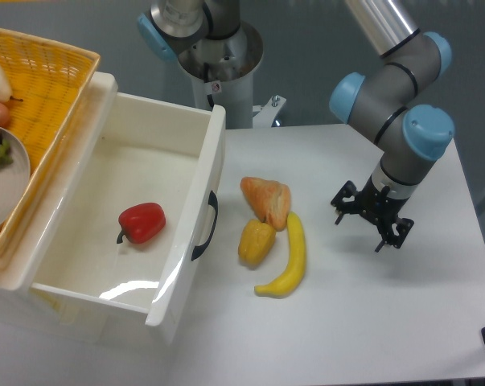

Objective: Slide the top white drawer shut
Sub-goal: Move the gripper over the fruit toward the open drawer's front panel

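Fixed camera view. Top white drawer (129, 217) pulled far out at left of frame, front panel with black handle (204, 226) facing right, a red pepper (142, 223) lying inside. Gripper (370, 219) at right of centre, low over the table (371, 322), jaws spread, holding nothing, well apart from the drawer. Between them, just beside the front: pastry (267, 200), yellow pepper (256, 242), banana (288, 259). Yellow basket (41, 76) at upper left.

Possible trouble: sweeping left, knocking this food against the drawer front; pushing off-centre, jamming the drawer crooked.
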Controlling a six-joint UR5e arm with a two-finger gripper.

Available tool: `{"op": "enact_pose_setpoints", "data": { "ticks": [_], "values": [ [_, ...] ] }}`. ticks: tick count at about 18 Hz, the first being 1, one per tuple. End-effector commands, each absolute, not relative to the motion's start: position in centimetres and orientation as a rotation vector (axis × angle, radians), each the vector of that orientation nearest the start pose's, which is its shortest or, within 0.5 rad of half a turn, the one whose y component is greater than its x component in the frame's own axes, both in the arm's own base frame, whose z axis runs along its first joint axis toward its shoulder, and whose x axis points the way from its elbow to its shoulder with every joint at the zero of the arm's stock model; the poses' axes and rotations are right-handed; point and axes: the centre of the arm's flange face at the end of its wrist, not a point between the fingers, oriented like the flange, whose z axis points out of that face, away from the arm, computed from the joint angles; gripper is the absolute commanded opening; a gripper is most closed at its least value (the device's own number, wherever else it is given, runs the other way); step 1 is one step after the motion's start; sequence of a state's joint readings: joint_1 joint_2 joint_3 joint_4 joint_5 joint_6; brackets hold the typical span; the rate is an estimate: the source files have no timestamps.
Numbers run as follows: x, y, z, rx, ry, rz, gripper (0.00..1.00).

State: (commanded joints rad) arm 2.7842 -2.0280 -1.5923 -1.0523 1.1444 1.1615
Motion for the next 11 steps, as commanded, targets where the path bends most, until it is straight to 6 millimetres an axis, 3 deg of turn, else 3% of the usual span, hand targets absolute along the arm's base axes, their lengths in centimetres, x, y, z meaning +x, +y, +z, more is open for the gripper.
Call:
{"op": "enact_pose_setpoints", "data": {
  "ticks": [6, 8, 9, 11],
  "values": [
    [-52.2, 40.7, 29.9, -2.722, -0.178, -0.17, 0.7],
    [-51.2, 42.0, 30.4, -2.716, -0.236, -0.187, 0.53],
    [-50.6, 42.7, 30.5, -2.716, -0.24, -0.194, 0.4],
    [-49.3, 43.8, 31.1, -2.719, -0.227, -0.196, 0.27]
  ]
}}
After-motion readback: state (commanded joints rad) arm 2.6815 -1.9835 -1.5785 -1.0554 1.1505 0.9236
